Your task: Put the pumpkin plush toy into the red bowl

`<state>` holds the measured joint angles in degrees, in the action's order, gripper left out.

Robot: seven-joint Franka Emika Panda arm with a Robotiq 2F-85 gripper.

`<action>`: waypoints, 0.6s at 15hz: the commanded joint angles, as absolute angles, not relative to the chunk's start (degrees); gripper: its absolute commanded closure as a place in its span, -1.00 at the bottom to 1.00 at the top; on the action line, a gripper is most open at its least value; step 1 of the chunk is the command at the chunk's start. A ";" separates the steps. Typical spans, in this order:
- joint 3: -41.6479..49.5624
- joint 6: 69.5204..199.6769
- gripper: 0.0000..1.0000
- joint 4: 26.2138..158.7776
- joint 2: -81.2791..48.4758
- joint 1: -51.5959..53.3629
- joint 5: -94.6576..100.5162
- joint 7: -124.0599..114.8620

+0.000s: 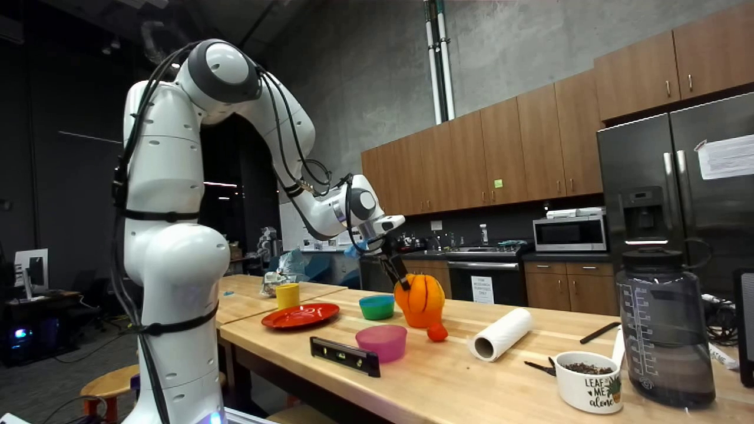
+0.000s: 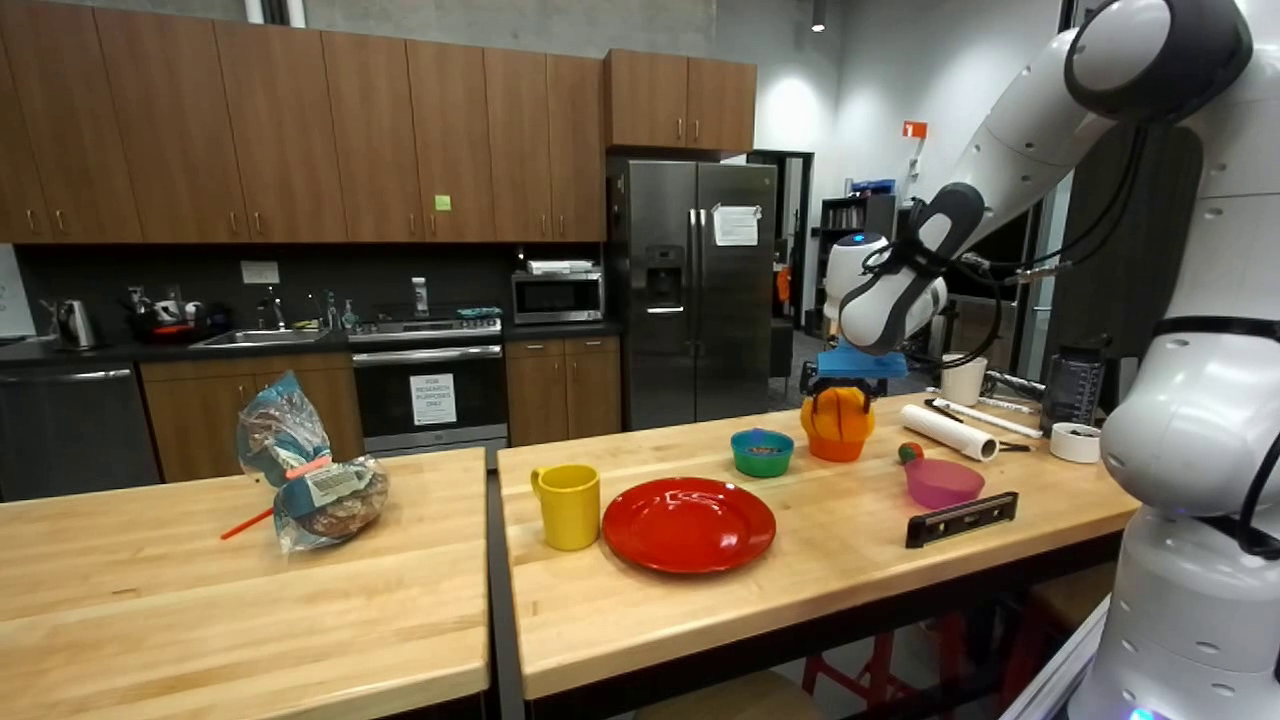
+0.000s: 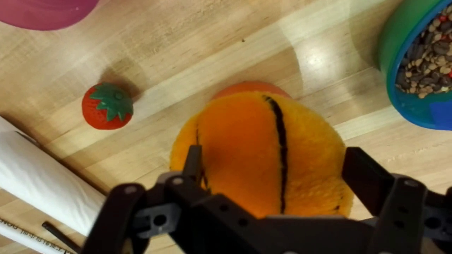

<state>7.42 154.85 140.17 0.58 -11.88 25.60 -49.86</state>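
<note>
The pumpkin plush toy point(image 2: 838, 410), round and orange with dark ribs, rests in the red bowl point(image 2: 836, 447), whose orange-red side shows beneath it in both exterior views. From above, in the wrist view, only a slice of the bowl's rim point(image 3: 252, 86) peeks out past the plush point(image 3: 247, 148); the rest of the bowl is covered. My gripper point(image 3: 273, 147) is open wide over the plush, its fingers on either side of the toy's upper part. Both fingers look close against the fabric; whether they touch it I cannot tell. An exterior view shows the gripper point(image 1: 405, 285) angled down onto the plush's top.
Close by stand a green-blue bowl point(image 1: 377, 308) of seeds or similar bits, a toy strawberry point(image 3: 106, 109) and a pink bowl point(image 1: 382, 343). A black level point(image 1: 344, 356) lies near the table edge. Farther off are a paper roll point(image 1: 502, 334), red plate point(image 2: 688, 525) and yellow mug point(image 2: 570, 508).
</note>
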 commanded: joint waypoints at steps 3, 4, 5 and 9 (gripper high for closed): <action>7.03 149.02 -1.00 141.53 7.13 -9.40 13.56 -38.20; 6.83 147.29 -1.00 141.47 8.34 -9.09 11.83 -36.01; 6.68 145.38 -1.00 141.38 9.55 -8.78 10.04 -33.27; 6.32 136.63 -1.00 140.86 14.37 -7.70 2.47 -22.53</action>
